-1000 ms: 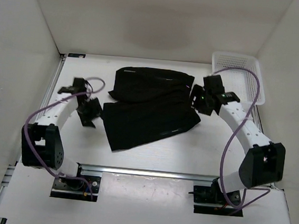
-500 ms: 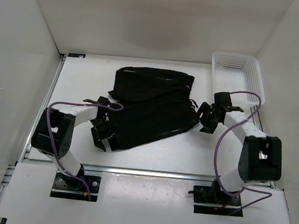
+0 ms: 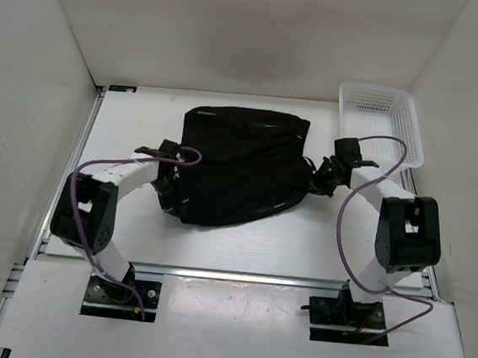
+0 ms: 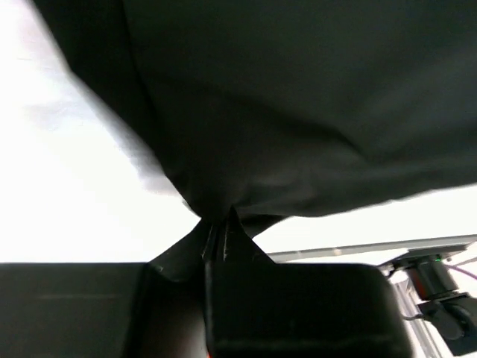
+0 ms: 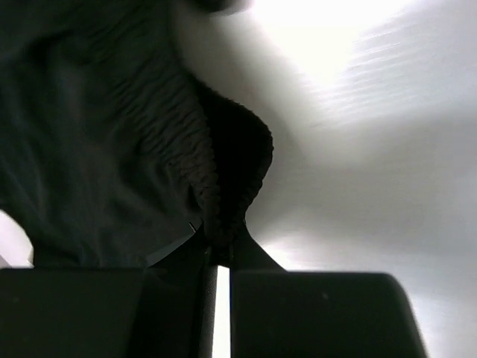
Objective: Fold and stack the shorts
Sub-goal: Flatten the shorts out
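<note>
Left gripper, right gripper moved inward, pinching shorts

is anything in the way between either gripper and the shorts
Nothing visible. The left gripper is shut on the left edge of the shorts, and the right gripper pinches the gathered waistband on the right side. No other object lies between them.
</note>
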Tool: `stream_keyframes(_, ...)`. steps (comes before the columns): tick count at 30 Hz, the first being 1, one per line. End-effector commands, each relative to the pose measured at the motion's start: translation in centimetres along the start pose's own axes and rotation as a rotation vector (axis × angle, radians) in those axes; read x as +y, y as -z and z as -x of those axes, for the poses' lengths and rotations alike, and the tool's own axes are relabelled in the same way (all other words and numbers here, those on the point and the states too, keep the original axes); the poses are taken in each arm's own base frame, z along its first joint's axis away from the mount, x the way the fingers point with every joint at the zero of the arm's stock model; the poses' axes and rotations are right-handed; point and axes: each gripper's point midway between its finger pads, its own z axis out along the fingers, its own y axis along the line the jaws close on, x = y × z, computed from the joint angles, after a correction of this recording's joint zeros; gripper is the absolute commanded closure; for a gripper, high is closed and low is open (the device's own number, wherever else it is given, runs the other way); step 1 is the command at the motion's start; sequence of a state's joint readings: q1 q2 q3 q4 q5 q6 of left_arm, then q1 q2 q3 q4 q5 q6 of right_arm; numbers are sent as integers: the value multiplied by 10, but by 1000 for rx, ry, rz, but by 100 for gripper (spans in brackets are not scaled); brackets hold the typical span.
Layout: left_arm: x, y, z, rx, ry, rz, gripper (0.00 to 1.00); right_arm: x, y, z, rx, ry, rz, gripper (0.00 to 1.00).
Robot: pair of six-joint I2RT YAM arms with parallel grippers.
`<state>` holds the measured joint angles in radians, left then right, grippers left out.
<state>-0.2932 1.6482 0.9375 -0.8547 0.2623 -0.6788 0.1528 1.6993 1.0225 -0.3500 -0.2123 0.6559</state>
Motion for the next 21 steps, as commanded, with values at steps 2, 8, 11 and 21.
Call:
stream_keyframes(2, -27, 103, 48, -312, -41, -94, 90, 56, 76, 28, -203, 129, 76, 100)
stream_keyframes(8, -43, 282, 63, -697, -89, -242, 90, 101, 189, 50, -412, 239, 161, 100)
stream_keyframes(11, -41, 349, 54, -866, -95, -310, 90, 123, 248, 52, -497, 292, 226, 100)
stream_keyframes(21, -17, 511, -49, -1379, -117, -521, 90, 163, 410, -12, -615, 493, 501, 100)
